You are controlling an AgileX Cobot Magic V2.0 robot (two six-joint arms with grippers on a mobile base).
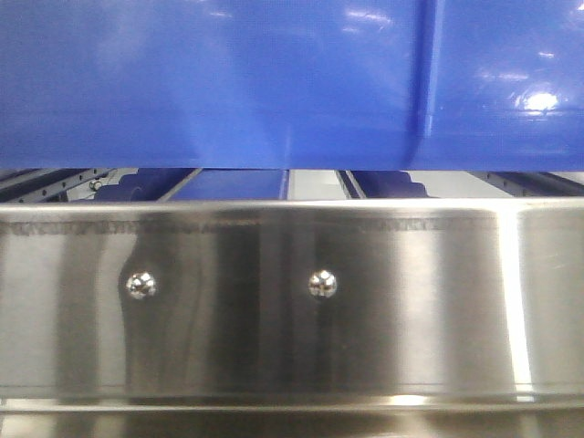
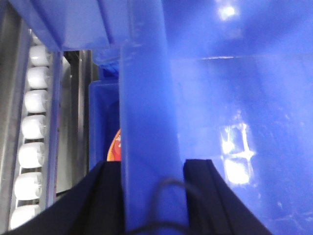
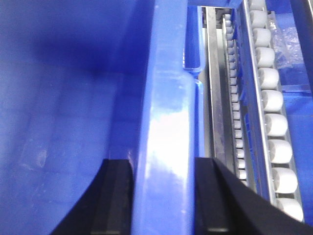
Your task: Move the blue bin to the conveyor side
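Note:
The blue bin (image 1: 274,82) fills the top of the front view, its glossy wall held above a stainless-steel rail. My left gripper (image 2: 152,169) is shut on the bin's left rim (image 2: 146,122), one black finger (image 2: 105,196) outside and one inside. My right gripper (image 3: 164,169) is shut on the bin's right rim (image 3: 166,127), likewise one finger (image 3: 215,196) outside and one inside. The bin's empty inside shows in both wrist views. The roller conveyor is partly in view.
A shiny steel rail (image 1: 292,301) with two round rivets crosses the front view below the bin. Rows of white rollers run beside the bin on the left (image 2: 32,127) and right (image 3: 274,122). A smaller blue crate (image 2: 102,122) with something orange inside sits below the left rim.

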